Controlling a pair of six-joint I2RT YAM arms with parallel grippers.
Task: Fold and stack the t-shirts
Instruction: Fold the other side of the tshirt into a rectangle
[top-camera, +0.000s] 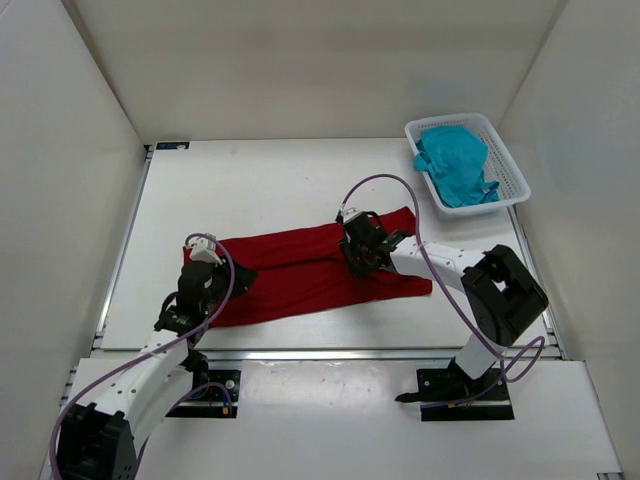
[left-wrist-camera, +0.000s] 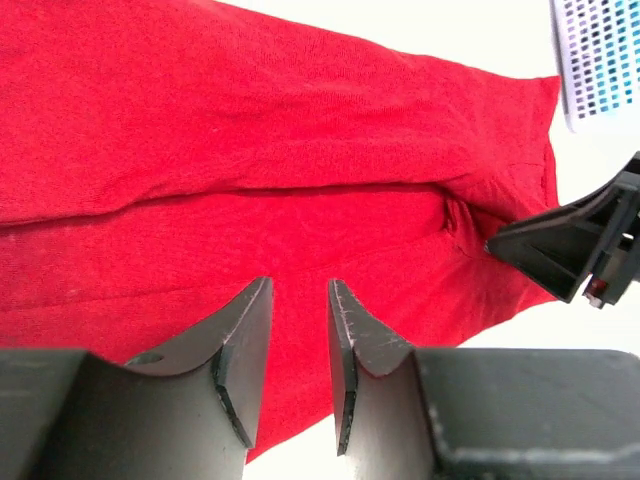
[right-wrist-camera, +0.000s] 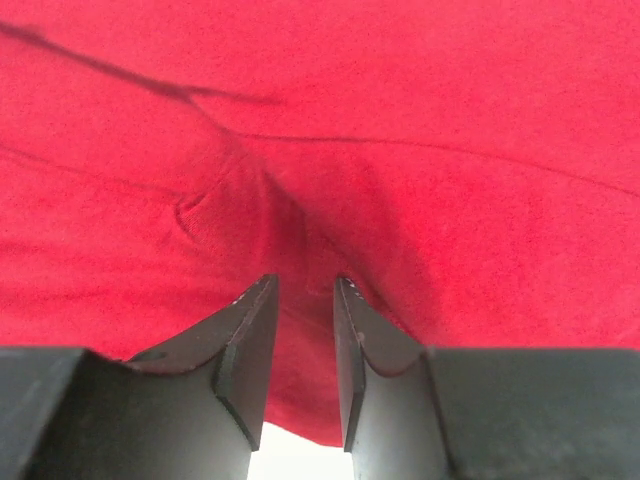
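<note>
From the overhead view I see the dark red t-shirt (top-camera: 300, 275) lying as a long, narrowed band across the white surface (top-camera: 250, 180), running from in front of the left arm up towards the right. A lengthwise fold line runs along its middle.

My left gripper (left-wrist-camera: 298, 300) sits at the shirt's left end, near the edge closest to me. Its jaws are part open with a slot between them. Red fabric shows in that slot, simply lying underneath.

My right gripper (right-wrist-camera: 305, 295) is over the right-hand part of the shirt. Its jaws are part open too, and creases in the cloth gather straight into the gap, but it has not yet closed on the shirt.

The teal t-shirt (top-camera: 455, 165) lies crumpled in the white basket (top-camera: 512, 168) at the far right corner, well apart from the red one.
</note>
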